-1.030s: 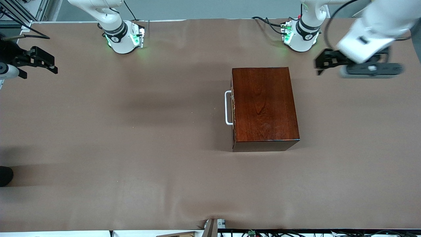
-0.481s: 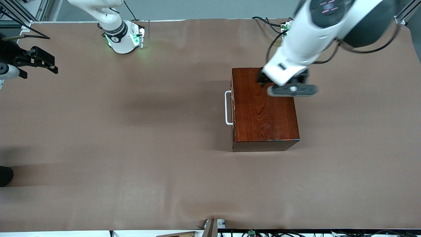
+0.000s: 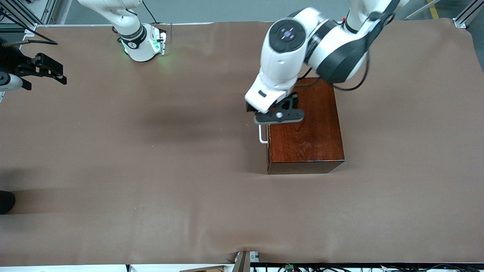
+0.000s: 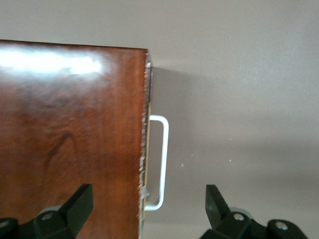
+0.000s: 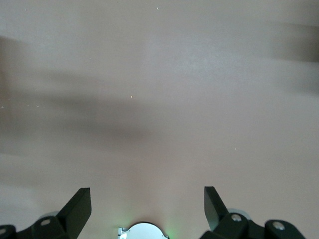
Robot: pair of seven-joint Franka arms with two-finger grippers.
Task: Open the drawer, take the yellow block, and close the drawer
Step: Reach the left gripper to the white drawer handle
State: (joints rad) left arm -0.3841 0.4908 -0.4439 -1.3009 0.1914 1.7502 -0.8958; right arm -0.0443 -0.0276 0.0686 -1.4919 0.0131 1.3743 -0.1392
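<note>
A brown cloth-covered table (image 3: 151, 170) fills my screen, with both arm bases along its upper edge. My left arm reaches from its base out over the wooden box (image 3: 306, 139), its elbow folded high and its wrist angled downward. The left gripper (image 3: 278, 115) hangs over the box's front top edge, directly above the upper end of the white handle (image 3: 262, 136).

The drawer (image 4: 146, 149) sits fully pushed in; all I see of it is a thin pale seam along the box front, chipped in places. The box itself is glossy dark reddish-brown, with a bright glare on its lid in the left wrist view. The yellow block is nowhere on my screens.

In the left wrist view, the fingers (image 4: 79, 204) are spread wide and carry nothing: one hovers above the lid, the other above bare cloth, with the handle (image 4: 160, 162) between them and below.

My right arm waits at its own end of the table, the right gripper (image 3: 45, 70) parted and empty over plain cloth, well apart from the box.
</note>
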